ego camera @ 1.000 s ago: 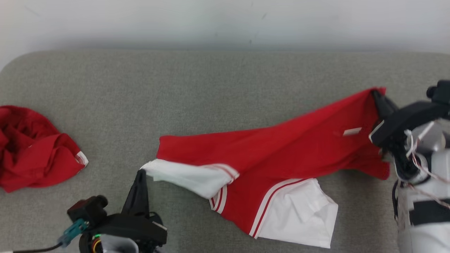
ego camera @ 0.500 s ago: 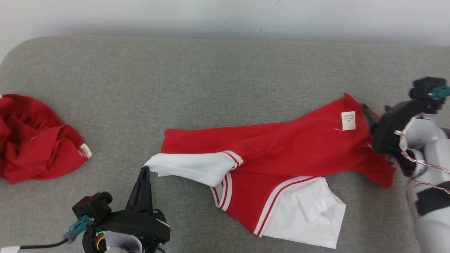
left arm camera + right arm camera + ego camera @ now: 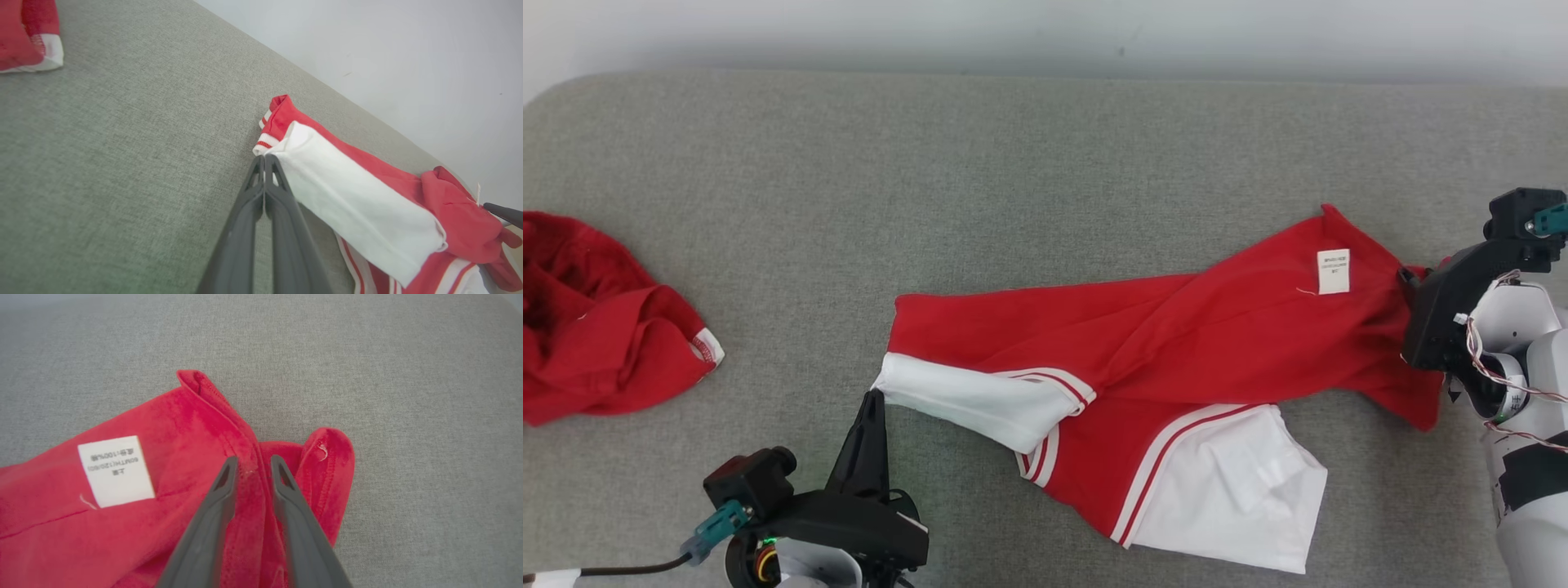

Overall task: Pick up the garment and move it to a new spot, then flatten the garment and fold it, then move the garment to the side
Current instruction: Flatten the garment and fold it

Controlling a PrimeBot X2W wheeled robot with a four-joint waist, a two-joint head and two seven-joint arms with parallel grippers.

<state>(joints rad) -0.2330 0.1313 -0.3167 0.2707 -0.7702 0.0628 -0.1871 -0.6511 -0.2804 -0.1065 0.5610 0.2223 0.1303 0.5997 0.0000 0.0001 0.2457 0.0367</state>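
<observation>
The garment, a red shirt with white sleeves and a white label, lies stretched across the grey table. My left gripper is shut on the corner of the near white sleeve, its tips pressed together at the sleeve's edge. At the shirt's right end my right gripper has its jaws a little apart, straddling a raised red hem fold next to the label. In the head view its fingers are mostly hidden by the gripper's own black body.
A second crumpled red garment lies at the table's left edge, its white trim also in the left wrist view. A pale wall runs behind the table. Bare grey surface spreads behind and left of the shirt.
The right gripper let go of the lifted red hem, which dropped into a raised fold, and its jaws now stand around the hem again. The left gripper still holds the sleeve. The camera shifted.
</observation>
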